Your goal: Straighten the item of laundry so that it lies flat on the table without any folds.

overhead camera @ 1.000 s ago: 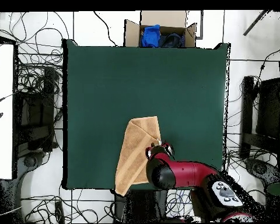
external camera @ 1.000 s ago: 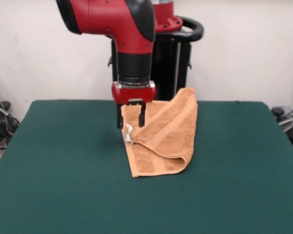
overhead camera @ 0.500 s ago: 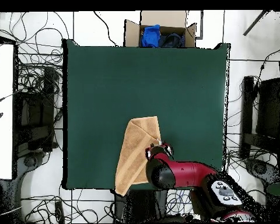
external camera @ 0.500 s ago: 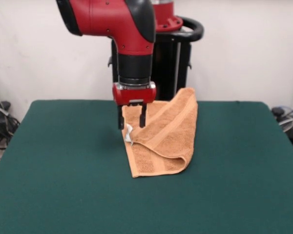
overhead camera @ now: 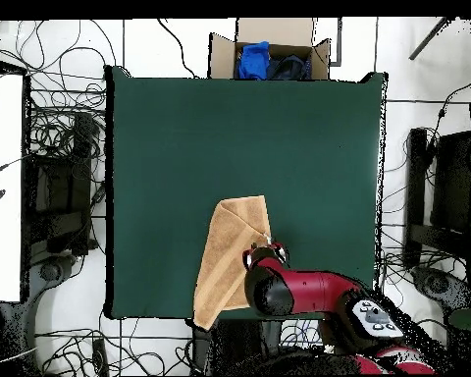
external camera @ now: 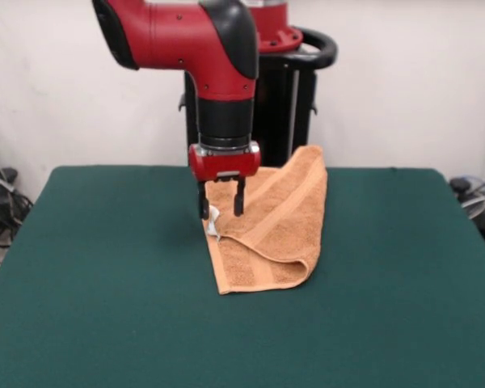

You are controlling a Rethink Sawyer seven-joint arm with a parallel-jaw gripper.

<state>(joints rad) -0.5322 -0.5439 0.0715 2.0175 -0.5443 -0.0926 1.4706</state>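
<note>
The orange-tan towel [external camera: 271,230] lies folded over on itself on the dark green table [external camera: 105,307], near the table's far middle, with one end draped over the far edge. A woven band runs diagonally across the top layer. A small white tag [external camera: 213,218] shows at its left edge. My gripper [external camera: 221,212] hangs just above the towel's left edge, right over the tag, fingers open and empty. In the overhead view the towel [overhead camera: 230,257] lies near the bottom edge of the table [overhead camera: 181,147] and my gripper [overhead camera: 266,251] is at its right side.
A cardboard box [overhead camera: 269,54] with blue and dark cloth stands beyond the table's top edge in the overhead view. Cables lie on the floor around the table. The robot's black pedestal [external camera: 287,105] stands behind the towel.
My gripper has come down slightly and shifted a little right, closer to the towel's left edge and tag. The towel has not moved.
</note>
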